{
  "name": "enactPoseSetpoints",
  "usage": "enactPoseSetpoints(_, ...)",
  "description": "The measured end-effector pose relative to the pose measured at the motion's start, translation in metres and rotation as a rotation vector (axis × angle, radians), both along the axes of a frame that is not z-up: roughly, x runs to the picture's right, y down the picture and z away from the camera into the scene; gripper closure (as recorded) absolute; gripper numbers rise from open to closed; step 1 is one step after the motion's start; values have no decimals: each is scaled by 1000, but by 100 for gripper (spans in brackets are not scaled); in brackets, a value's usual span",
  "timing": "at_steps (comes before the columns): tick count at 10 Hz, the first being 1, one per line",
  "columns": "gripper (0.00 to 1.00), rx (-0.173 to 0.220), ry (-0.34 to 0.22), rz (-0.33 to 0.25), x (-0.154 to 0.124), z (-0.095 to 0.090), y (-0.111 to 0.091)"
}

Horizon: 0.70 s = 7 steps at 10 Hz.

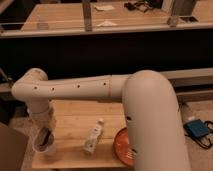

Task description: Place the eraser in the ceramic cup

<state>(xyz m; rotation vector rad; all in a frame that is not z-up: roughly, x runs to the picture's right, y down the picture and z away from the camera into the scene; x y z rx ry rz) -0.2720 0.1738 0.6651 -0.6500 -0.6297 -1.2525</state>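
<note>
Wooden table: gripper at ceramic cup, tube near

no legible text, labels, brands or numbers on anything

With the hand raised over the table's left end, a white bottle lies just right of it, orange bowl further right.
</note>
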Motion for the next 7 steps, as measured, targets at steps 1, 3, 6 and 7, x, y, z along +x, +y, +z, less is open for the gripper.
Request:
enactPoseSetpoints(1, 96, 0, 0, 0, 0, 0, 0)
enactPoseSetpoints(3, 96, 0, -2, -2, -1, 0, 0)
enactPoseSetpoints(6, 96, -2, 1, -14, 0, 1, 1)
enactPoseSetpoints(7, 96, -3, 2, -15, 0, 1, 1)
